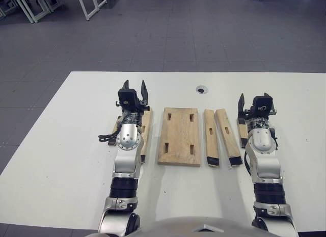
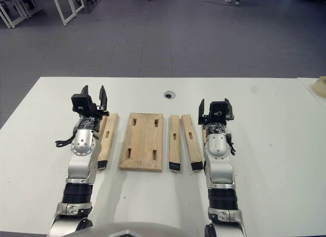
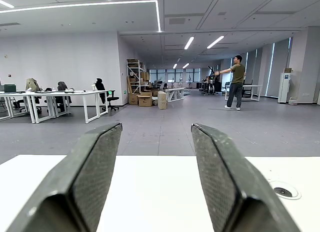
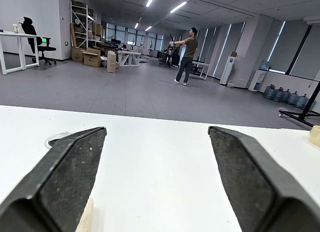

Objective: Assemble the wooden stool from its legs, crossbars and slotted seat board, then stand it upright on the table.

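Nothing is assembled yet. Every wooden part lies flat and separate in a row across the middle of the surface point(image 1: 71, 125), running from its left side toward its right side.

Toward the left edge, the left end effector point(image 1: 135, 87) hangs above the far ends of the left bars. Its fingers point(image 3: 82, 182) are about half open and hold nothing. A sliver of a hidden bar point(image 1: 115, 126) shows beneath that arm, and a left bar point(image 1: 146, 129) lies just beside it.

The seat board point(image 1: 178, 136) rests flat at the centre with its four slots facing up and unfilled. Just beside it lie a slotted bar point(image 1: 210, 137) and an angled bar point(image 1: 227, 137), both with dark near ends. A short bar point(image 1: 243, 132) lies partly under the right arm.

Toward the right edge, the right end effector point(image 1: 254, 99) is also partly open and empty, with its pads point(image 4: 60, 182) well apart above the surface.

By my judgement the whole task is left to do: picking up the bars, joining the legs with the crossbars, fitting them into the board's slots, and standing the stool upright.
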